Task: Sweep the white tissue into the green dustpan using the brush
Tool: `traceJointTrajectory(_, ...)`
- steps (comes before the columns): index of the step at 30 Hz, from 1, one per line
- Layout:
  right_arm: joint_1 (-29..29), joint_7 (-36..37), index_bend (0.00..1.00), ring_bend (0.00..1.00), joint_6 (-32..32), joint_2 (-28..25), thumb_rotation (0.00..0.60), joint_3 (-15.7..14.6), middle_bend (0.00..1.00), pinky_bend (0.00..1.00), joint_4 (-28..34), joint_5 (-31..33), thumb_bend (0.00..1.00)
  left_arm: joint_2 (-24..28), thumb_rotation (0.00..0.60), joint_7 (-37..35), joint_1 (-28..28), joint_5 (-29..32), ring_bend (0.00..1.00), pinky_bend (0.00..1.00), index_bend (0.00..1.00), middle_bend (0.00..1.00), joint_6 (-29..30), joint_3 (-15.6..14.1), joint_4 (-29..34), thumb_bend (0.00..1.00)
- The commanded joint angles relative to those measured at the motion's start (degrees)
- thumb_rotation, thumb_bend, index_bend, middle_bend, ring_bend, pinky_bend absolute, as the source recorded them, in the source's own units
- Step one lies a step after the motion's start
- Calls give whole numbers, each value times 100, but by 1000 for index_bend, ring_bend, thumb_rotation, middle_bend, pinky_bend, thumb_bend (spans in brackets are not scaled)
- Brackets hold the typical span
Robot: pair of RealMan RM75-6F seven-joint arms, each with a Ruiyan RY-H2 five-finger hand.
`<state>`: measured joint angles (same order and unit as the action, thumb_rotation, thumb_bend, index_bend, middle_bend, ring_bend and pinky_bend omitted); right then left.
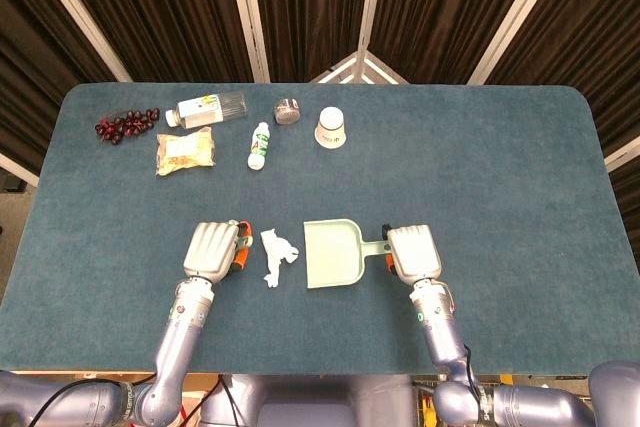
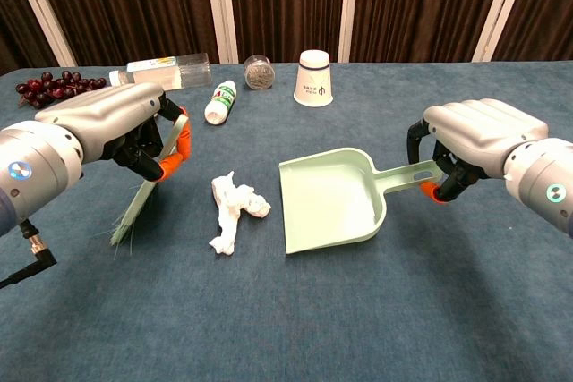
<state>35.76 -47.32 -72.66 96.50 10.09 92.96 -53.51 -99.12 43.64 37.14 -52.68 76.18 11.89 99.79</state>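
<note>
The crumpled white tissue [image 1: 277, 256] [image 2: 234, 210] lies on the blue table between both hands. My left hand [image 1: 211, 248] [image 2: 109, 122] grips the pale green brush [image 2: 150, 183] by its handle, bristles down on the cloth a little left of the tissue. The green dustpan [image 1: 333, 254] [image 2: 329, 200] sits just right of the tissue, its open mouth facing it. My right hand [image 1: 414, 252] [image 2: 479, 140] holds the dustpan's handle [image 2: 407, 175].
At the back of the table stand a white paper cup [image 1: 332, 127], a small white bottle [image 1: 259, 145], a lidded jar [image 1: 288, 109], a clear plastic bottle [image 1: 209, 107], a snack packet [image 1: 185, 151] and dark grapes [image 1: 126, 126]. The table's near edge [image 1: 320, 371] runs close behind both wrists.
</note>
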Motion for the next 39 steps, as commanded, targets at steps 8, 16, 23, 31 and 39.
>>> traceJointTrajectory(8,4,-16,520,871,-5,-7,600,-1,877,908,7,43,391,96,600,-235,6,9,1000,1000,885,1000,-117,84,163,805)
traceJointTrajectory(16,0,16,520,871,12,-31,600,-3,877,909,-16,64,391,265,600,-361,76,178,1000,1000,884,1000,-97,435,629,805)
traceJointTrajectory(23,-7,14,520,871,-1,-42,600,-6,877,908,27,91,391,444,600,-163,190,420,1000,1000,884,1000,-21,619,986,805)
traceJointTrajectory(31,-5,18,520,871,-20,-41,600,-9,877,908,31,89,391,418,600,-205,234,536,1000,1000,884,1000,-8,530,949,805)
traceJointTrajectory(39,-15,25,520,871,-11,-39,600,-34,877,908,-14,110,390,218,600,-432,263,420,1000,1000,884,1000,-36,397,718,805)
